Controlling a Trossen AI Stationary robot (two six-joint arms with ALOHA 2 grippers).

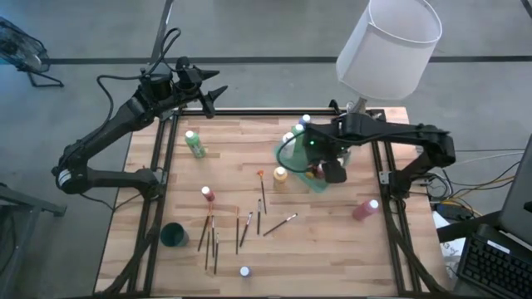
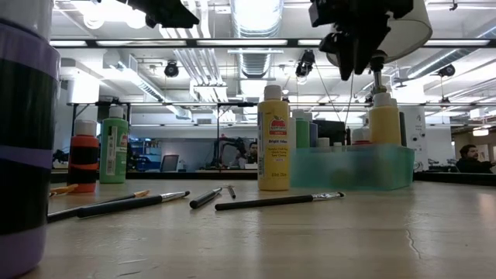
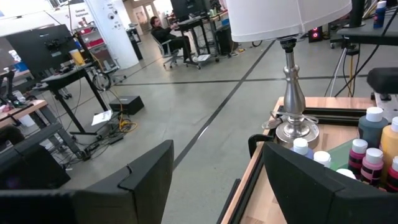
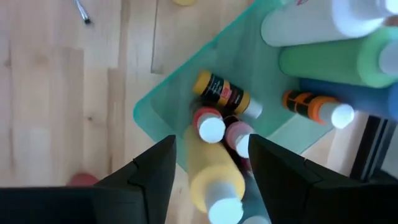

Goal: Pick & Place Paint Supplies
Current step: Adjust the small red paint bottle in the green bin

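Observation:
My right gripper (image 1: 332, 172) hangs open, pointing down over the translucent green tray (image 1: 293, 154). Its fingers stand above and on either side of a tall yellow bottle (image 4: 211, 168) that stands in the tray among several other bottles (image 4: 221, 92). In the low view the gripper (image 2: 360, 66) is clear above that bottle's white cap (image 2: 380, 98). On the table stand a green bottle (image 1: 195, 144), a yellow one (image 1: 280, 175) and a red one (image 1: 206, 193); a pink one (image 1: 366, 209) stands upright too. Several brushes (image 1: 209, 237) lie flat at the near middle. My left gripper (image 3: 217, 186) waits open past the far left corner.
A lamp (image 1: 386, 46) with a white shade stands at the far right corner, close behind the tray. A dark green cup (image 1: 173, 235) stands near left, and a small white-capped bottle (image 1: 244, 271) stands at the near edge. Bare wood lies at the near right.

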